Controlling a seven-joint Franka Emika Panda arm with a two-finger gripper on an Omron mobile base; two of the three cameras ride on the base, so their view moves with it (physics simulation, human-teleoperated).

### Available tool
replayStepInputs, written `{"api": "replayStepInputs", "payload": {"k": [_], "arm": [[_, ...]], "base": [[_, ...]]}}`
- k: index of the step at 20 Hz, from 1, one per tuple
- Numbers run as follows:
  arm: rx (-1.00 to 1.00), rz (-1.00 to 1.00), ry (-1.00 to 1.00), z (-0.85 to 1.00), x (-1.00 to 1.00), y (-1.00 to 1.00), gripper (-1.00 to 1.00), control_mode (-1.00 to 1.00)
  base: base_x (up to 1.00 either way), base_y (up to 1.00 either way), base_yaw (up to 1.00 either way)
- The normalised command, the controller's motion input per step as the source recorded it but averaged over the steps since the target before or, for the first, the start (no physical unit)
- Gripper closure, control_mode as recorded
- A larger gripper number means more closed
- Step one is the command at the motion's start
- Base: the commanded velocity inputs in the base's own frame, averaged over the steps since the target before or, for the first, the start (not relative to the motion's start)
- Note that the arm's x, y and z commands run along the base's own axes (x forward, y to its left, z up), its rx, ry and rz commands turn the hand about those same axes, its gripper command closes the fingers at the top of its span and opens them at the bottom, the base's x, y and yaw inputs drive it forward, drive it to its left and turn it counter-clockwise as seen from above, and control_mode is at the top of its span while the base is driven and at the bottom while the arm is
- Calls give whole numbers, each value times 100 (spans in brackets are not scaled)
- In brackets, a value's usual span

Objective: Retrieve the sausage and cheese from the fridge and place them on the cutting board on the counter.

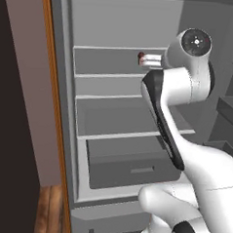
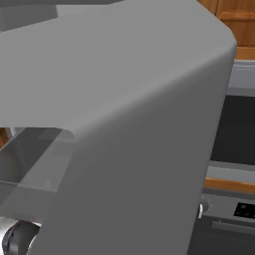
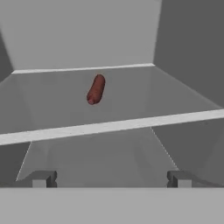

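- Fridge (image 1: 79,116) stood open in the left base view, pale grey shelves inside and a drawer (image 1: 132,168) low down.
- Arm (image 1: 188,88) reached up into the fridge, w/ the hand at the upper shelf (image 1: 104,74).
- Gripper (image 3: 111,178) was wide open in the hand view: two dark tips far apart at the bottom, nothing betw. them.
- Sausage (image 3: 96,89) lay on the shelf ahead of the gripper, roughly centred betw. the tips but well apart from them, nearer the back wall than the shelf's front edge (image 3: 109,127).
- Sausage was lying down, slightly tilted, one end toward the back wall, other end toward the camera.
- In the left base view a small dark red bit at the hand on the upper shelf; too small to tell what it was.
- Right base view: big grey fridge door (image 2: 124,124) up close, oven (image 2: 234,149) and wood cabinets (image 2: 234,20) behind it at right.
- Wood floor (image 1: 49,212) showed at lower left of the left base view, beside the fridge.
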Motion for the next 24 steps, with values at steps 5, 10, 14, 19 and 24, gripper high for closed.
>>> {"api": "replayStepInputs", "payload": {"k": [5,10,14,19,24], "arm": [[1,0,15,0,100,0,-100,-100],[0,-1,2,-5,94,0,-100,-100],[0,-4,0,-16,82,0,-100,-100],[0,-3,1,-15,71,-4,-100,-100],[5,-7,8,-1,51,0,-100,-100]], "base": [[0,0,0],[0,0,0],[0,0,0],[0,0,0],[0,0,0]]}}
